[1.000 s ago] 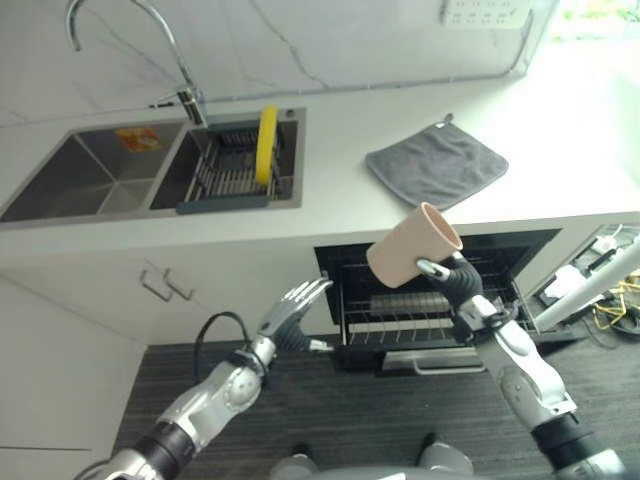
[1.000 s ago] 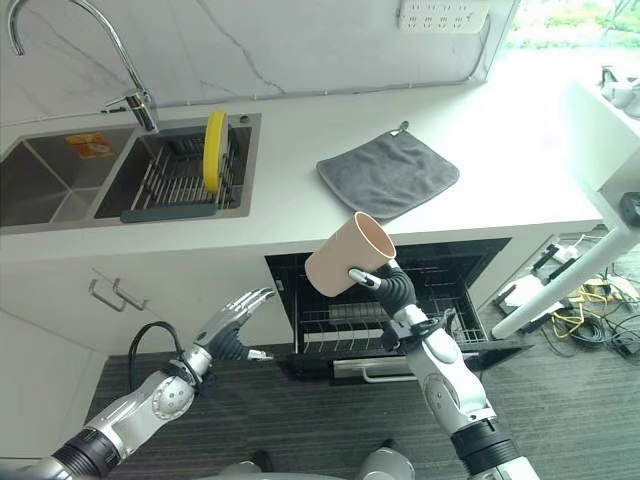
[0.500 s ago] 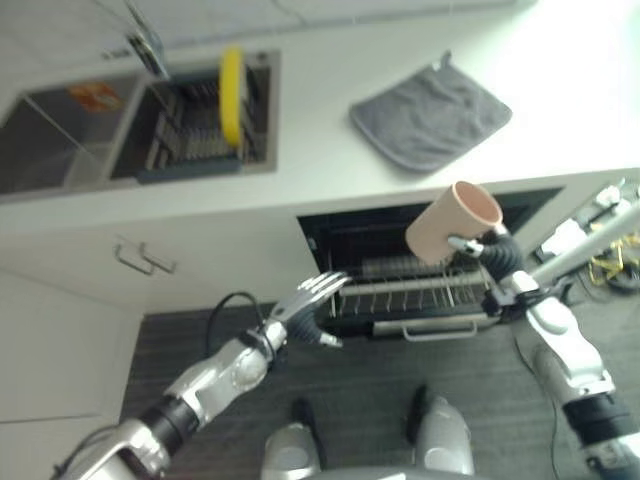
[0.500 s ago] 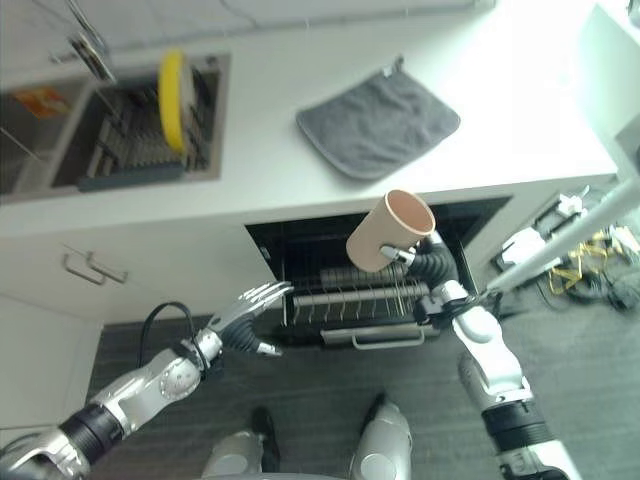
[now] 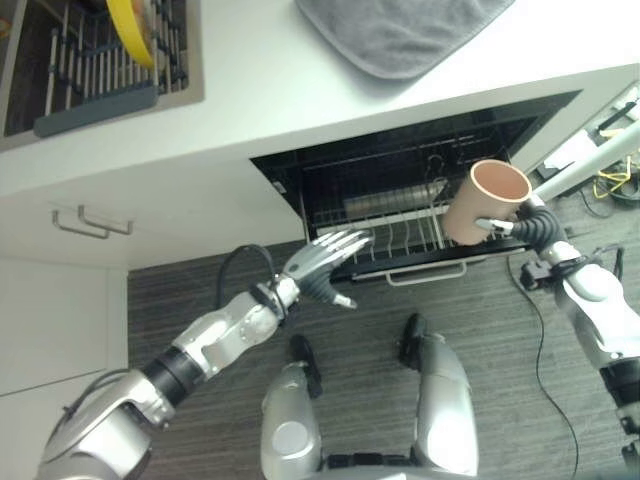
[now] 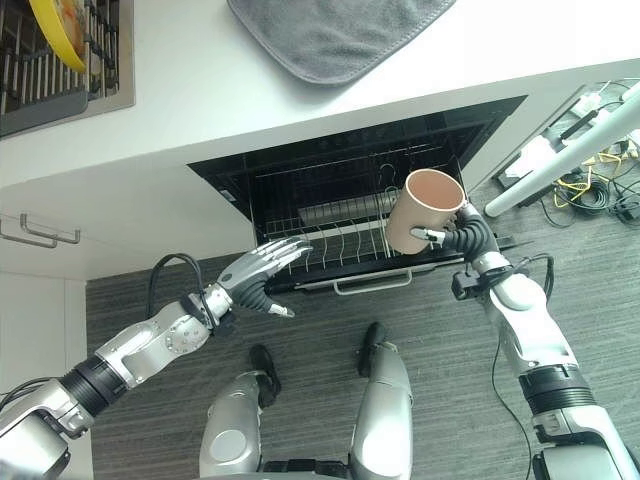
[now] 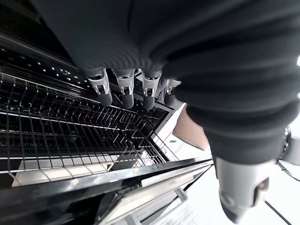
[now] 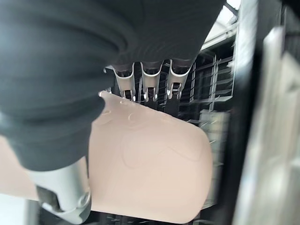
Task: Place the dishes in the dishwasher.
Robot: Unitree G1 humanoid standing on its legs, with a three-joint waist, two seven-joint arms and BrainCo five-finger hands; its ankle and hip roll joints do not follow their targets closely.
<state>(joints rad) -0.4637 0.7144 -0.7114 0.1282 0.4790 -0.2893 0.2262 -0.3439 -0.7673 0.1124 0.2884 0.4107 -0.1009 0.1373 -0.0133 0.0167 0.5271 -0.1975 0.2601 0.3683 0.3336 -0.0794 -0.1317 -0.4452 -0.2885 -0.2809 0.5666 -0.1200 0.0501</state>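
I am holding a pale peach ceramic mug (image 6: 424, 209) in my right hand (image 6: 470, 238), my fingers and thumb curled round its wall, so the hand is clasping the mug and nothing else. The mug is tilted, its open mouth turned up and away from my palm, and it is hanging just above the front edge of the pulled-out black wire dishwasher rack (image 6: 330, 245), not touching it as far as I can tell. In my right wrist view the mug's smooth side (image 8: 150, 168) is lying right under my fingers (image 8: 149, 82), with the rack's dark tines beyond them.

My left hand (image 5: 322, 265) is hovering off to the other side of the rack, near its front corner, with the fingers straight and spread and the thumb apart, gripping nothing. In my left wrist view the fingertips (image 7: 126, 96) are pointing over the wire grid (image 7: 70, 140) of the rack, and the peach mug (image 7: 192, 131) is showing beyond them.

Above both my hands the white countertop (image 6: 200, 90) is running across, with a grey folded cloth (image 6: 330, 30) lying on it. Farther off, beyond my left hand, a yellow plate (image 5: 130, 25) is standing on edge in a dark sink rack (image 5: 95, 70).
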